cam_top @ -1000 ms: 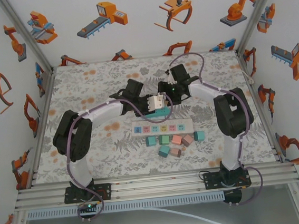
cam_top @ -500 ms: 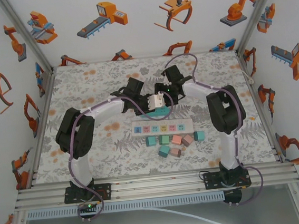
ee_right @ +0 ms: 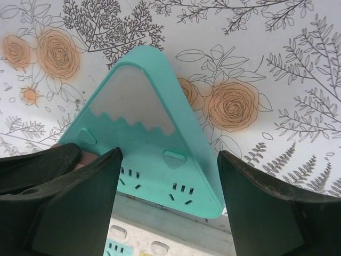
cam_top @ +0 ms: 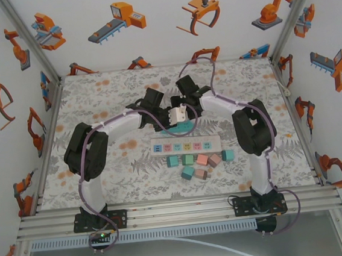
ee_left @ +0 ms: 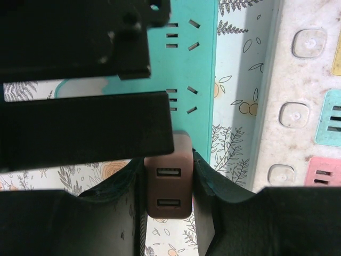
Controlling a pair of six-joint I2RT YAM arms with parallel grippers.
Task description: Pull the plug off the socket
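Plug (ee_left: pixel 168 184) sits clamped in left claw (ee_left: pixel 168 176), seated in teal socket (ee_left: pixel 194 69); right claw (ee_right: pixel 169 160), jaws apart, straddles that socket from opposite side.

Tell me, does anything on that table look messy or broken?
Nothing looks damaged or spilled. Only the small blocks beside the power strip look untidy: two lie outside the row, turned askew.
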